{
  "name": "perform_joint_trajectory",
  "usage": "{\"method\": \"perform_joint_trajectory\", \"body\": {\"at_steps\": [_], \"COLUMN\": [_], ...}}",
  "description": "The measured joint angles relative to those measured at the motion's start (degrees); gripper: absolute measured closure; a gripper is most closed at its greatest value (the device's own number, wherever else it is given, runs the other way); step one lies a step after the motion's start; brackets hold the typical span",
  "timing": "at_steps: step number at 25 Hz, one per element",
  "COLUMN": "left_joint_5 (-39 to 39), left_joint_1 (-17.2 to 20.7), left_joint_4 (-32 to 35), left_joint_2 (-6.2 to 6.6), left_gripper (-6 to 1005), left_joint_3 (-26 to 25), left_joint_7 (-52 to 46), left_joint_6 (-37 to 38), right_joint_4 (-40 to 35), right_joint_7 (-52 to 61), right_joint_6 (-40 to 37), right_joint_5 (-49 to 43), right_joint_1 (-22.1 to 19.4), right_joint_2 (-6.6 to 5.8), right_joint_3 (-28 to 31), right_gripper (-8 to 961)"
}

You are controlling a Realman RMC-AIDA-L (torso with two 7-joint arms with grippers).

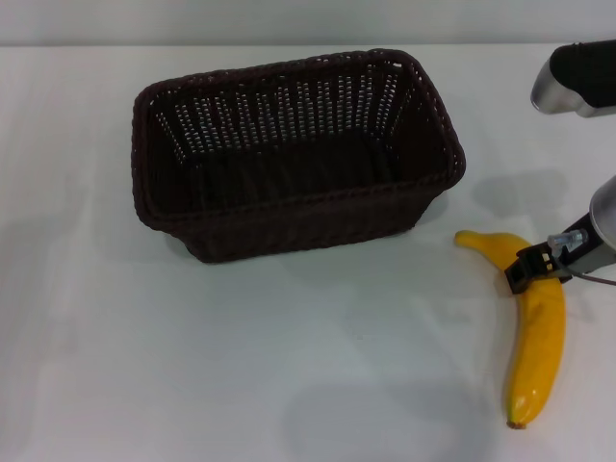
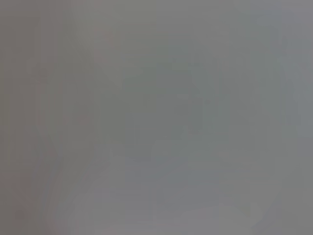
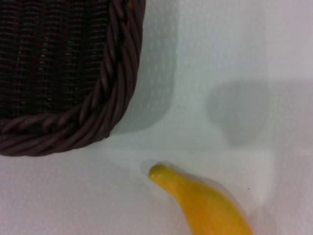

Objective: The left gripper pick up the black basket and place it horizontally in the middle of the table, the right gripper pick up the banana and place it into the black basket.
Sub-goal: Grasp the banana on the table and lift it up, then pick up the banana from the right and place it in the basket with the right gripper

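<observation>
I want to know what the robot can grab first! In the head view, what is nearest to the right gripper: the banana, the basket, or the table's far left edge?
1. The banana, right under the right gripper.
2. The black basket, to its left, mid-table.
3. The table far left edge, farthest away.

right gripper (image 1: 531, 269): small black block-shaped fingertip, with a thin bright edge along its far side
connector: a little clear plastic fitting sits just behind the black tip
cable: one thin dark wire runs from the tip toward the right edge
right arm (image 1: 604, 231): rounded silver-grey cylinder, smooth
upper arm piece (image 1: 576, 79): at the far right, black shell ending in a rounded silver-grey cap
</observation>
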Motion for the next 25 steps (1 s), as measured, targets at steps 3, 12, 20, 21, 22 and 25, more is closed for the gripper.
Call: {"method": "perform_joint_trajectory", "body": {"at_steps": [3,12,20,21,22,25], "left_joint_5": [0.0,-0.2,-0.9,-1.0,-1.0,-0.9], "left_joint_1": [0.0,0.2,0.1,0.1,0.0,-0.3], "left_joint_4": [0.2,0.5,0.6,0.6,0.6,0.6], "left_joint_2": [0.00,0.07,0.18,0.18,0.18,0.13], "left_gripper": [118,118,118,118,118,118], "left_joint_3": [0.0,0.0,0.0,0.0,0.0,0.1], "left_joint_7": [0.0,0.0,0.0,0.0,0.0,-0.1], "left_joint_6": [0.0,0.0,0.6,0.6,0.6,0.7], "right_joint_4": [0.3,7.6,13.7,14.0,14.3,13.7], "right_joint_7": [-0.4,-3.9,-11.2,-12.3,-13.6,-17.8], "right_joint_6": [0.0,3.7,4.4,3.1,1.1,-6.2], "right_joint_5": [-0.1,-3.8,-7.2,-6.5,-5.0,1.3], "right_joint_1": [0.0,-1.3,1.8,2.2,3.0,5.1], "right_joint_2": [0.00,-0.17,-0.16,-0.07,0.01,0.07], "right_joint_3": [0.2,7.4,16.4,16.9,17.2,16.9], "right_gripper": [462,461,462,462,462,462]}}
